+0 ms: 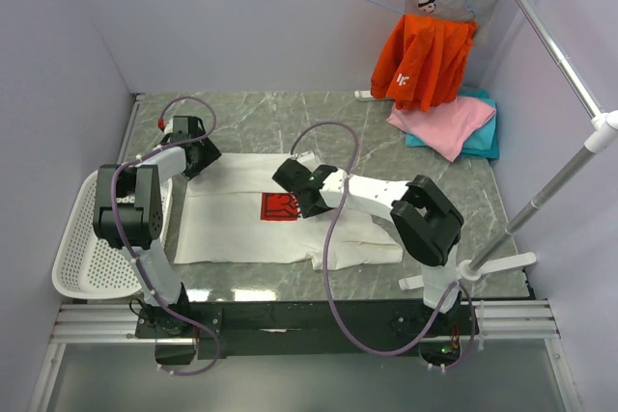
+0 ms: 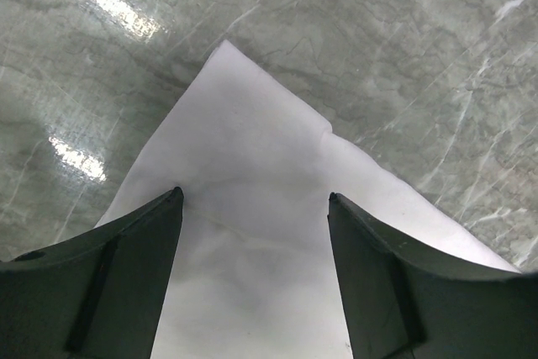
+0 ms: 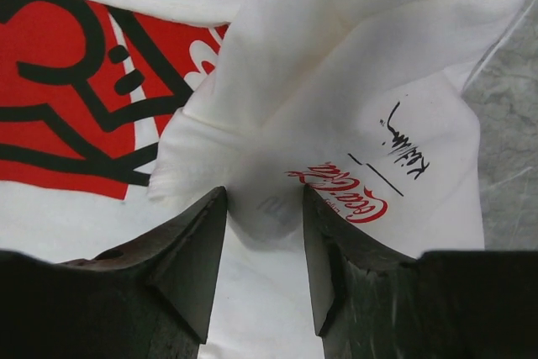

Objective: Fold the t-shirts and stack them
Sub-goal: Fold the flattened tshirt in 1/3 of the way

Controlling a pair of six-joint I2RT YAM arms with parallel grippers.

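Observation:
The white t-shirt (image 1: 241, 224) lies spread on the marble table, its red square print (image 1: 278, 206) showing. My left gripper (image 1: 200, 155) is open and hovers over the shirt's far left corner (image 2: 252, 149), with nothing between its fingers (image 2: 139, 275). My right gripper (image 1: 301, 192) is by the print and closing on a raised fold of the white t-shirt (image 3: 353, 81). That fold carries a small red script label (image 3: 340, 193) and lies over the red print (image 3: 76, 98). The pink t-shirt (image 1: 442, 123) lies on the teal one (image 1: 486, 132) at the back right.
A white mesh basket (image 1: 85, 248) sits at the table's left edge. An orange garment (image 1: 423, 60) hangs on a hanger at the back right. A metal pole on a white stand (image 1: 541, 200) slants across the right side.

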